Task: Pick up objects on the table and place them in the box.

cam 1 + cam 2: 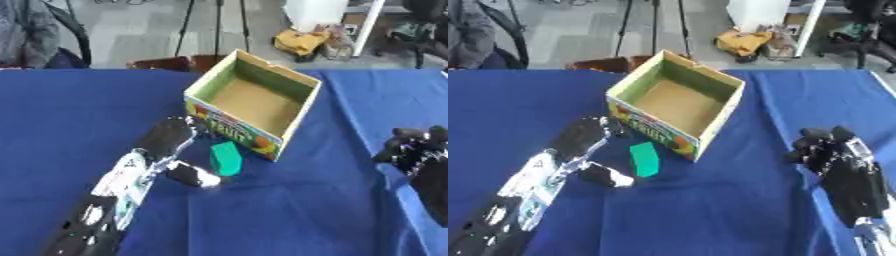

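Centrally: open cardboard box (254, 102) on blue counter (52, 125). Green block (226, 158) just beside it, flanked by open left hand (168, 137). Right hand (826, 147), frame right, fingers curled, empty.

A lab: blue-draped table (52, 125), floor (149, 30) with stand legs (185, 27) and bags.

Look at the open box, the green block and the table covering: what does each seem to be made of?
Box: probably cardboard, with a plain brown matte bottom, green inner walls and printed outer walls.
Green block: perhaps plastic or foam; flat, even colour, material uncertain.
Table covering: blue cloth, matte, with soft folds.
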